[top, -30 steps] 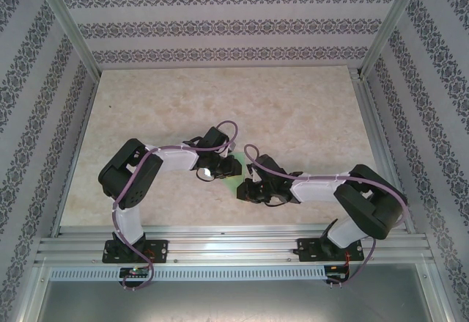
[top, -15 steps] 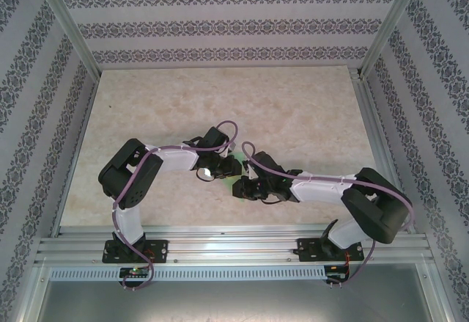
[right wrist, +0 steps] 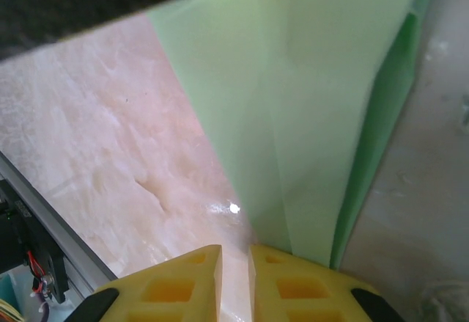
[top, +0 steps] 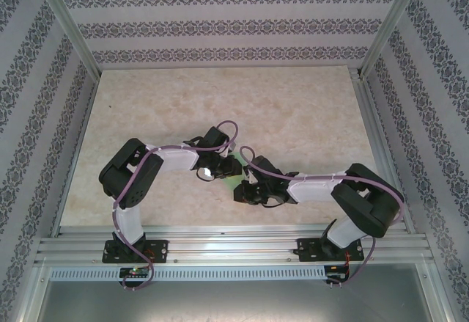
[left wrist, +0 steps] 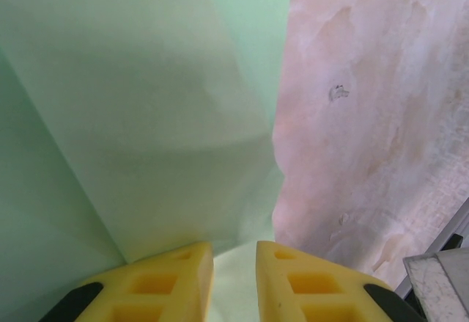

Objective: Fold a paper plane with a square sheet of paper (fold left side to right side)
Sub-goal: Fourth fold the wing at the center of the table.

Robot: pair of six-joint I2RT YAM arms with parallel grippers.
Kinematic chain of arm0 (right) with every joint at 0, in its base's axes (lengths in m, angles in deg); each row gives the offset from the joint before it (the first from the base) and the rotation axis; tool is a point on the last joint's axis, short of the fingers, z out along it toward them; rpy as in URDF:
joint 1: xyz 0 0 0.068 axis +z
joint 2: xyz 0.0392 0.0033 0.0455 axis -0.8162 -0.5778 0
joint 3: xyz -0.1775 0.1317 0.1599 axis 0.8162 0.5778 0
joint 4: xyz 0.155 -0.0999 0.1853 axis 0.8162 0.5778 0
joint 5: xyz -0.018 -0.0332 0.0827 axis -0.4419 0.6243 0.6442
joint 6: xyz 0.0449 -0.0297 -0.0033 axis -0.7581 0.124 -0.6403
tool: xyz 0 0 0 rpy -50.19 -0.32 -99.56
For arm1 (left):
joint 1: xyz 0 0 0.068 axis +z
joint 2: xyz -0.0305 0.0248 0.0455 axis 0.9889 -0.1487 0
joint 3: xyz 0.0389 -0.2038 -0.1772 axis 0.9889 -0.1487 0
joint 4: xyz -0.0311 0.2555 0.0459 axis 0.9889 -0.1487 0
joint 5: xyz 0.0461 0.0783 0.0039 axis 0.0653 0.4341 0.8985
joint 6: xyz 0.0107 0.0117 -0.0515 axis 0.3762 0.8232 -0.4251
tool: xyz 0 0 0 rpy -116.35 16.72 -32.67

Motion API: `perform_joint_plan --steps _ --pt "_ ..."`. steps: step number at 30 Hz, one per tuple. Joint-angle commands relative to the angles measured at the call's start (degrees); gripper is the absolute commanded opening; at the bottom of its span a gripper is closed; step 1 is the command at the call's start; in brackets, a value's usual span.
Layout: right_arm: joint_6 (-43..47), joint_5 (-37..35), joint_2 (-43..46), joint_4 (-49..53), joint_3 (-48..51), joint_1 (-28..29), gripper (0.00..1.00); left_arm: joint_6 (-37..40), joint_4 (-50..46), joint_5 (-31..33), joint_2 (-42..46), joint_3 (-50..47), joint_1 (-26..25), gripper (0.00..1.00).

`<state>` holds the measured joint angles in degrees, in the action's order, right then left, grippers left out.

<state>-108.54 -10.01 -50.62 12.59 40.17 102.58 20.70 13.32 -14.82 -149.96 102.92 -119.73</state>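
The mint-green sheet of paper (top: 233, 182) lies folded on the table between my two grippers, mostly hidden under them. In the left wrist view the paper (left wrist: 146, 116) has creased layers. My left gripper (left wrist: 234, 252) stands over it, jaws slightly apart, with paper seen through the gap and nothing pinched. In the right wrist view the paper (right wrist: 308, 109) shows a long crease and a raised darker edge on the right. My right gripper (right wrist: 234, 252) is at its near tip, jaws a narrow gap apart over bare table, with its right finger (right wrist: 300, 274) at the paper's edge.
The marble-patterned table (top: 293, 109) stretches far behind the grippers. An aluminium rail (top: 234, 245) runs along the near edge, and patterned walls (top: 220, 25) enclose the sides and back. A small white glare spot (right wrist: 234, 207) sits on the table beside the paper.
The right arm has shifted slightly, its gripper edging left toward the paper and its elbow swinging. The left arm has not moved.
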Motion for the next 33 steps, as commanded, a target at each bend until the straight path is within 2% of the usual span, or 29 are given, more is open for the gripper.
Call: perform_joint_plan --steps 1,10,17,21,23,27,33 --pt "-1.0 0.5 1.24 -2.1 2.68 -0.77 0.18 1.95 -2.12 5.13 -3.34 -0.1 -0.04 0.24" --pt "-3.22 1.04 -1.6 -3.29 7.46 -0.59 0.17 3.51 -4.41 4.6 -1.37 2.63 0.04 0.25" --pt "-3.41 -0.31 -0.79 0.14 9.06 -0.66 0.16 8.0 -13.12 5.71 7.55 9.12 2.2 0.36" --pt "-3.54 -0.27 -1.01 -0.02 8.62 -0.77 0.14 8.65 -13.17 5.7 13.81 6.7 3.3 0.36" --pt "-3.89 -0.29 -1.17 -0.32 8.57 -0.86 0.13 8.1 -10.95 4.45 15.99 3.38 3.28 0.31" --pt "-4.47 -0.22 -1.56 -0.77 8.51 -0.86 0.1 3.97 1.49 -1.69 18.25 -5.91 2.43 0.23" --pt "-4.57 -0.65 -2.0 -0.08 8.32 -0.68 0.06 -2.21 13.07 -4.01 14.86 -11.44 -0.67 0.11"
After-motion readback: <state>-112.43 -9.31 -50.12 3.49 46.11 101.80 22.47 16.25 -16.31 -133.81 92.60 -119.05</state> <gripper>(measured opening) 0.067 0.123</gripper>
